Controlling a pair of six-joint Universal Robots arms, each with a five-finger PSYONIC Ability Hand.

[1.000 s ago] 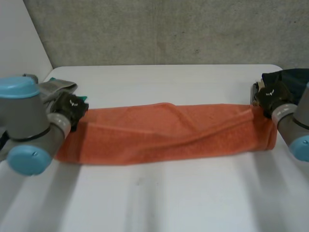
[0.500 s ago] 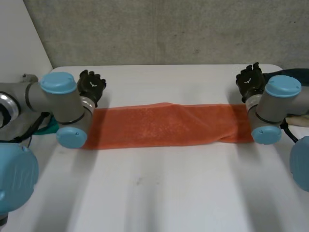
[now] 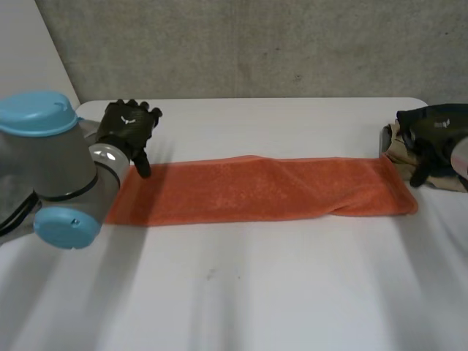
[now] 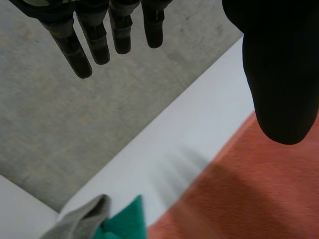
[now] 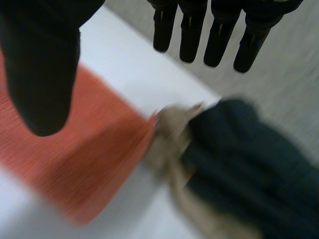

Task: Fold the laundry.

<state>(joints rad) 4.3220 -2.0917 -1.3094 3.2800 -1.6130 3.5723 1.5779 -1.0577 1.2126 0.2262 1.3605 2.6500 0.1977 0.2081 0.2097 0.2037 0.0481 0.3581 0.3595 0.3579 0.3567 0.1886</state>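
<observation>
Both hands are now lifting clear of the orange towel [image 3: 256,190], which is lying mid-frame on the table [image 3: 241,292] as a lengthwise-folded strip. Left hand [image 3: 126,131] at upper left and right hand [image 3: 428,142] at right edge: fingers straight, spread, gripping nothing. First fold looks finished; a crosswise fold is probably coming next.

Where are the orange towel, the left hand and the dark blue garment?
orange towel [image 3: 256,190], head view, middle of the cloth.
left hand [image 3: 126,124], head view, back of the hand.
dark blue garment [image 5: 249,164], right wrist view, middle of its fabric.
</observation>
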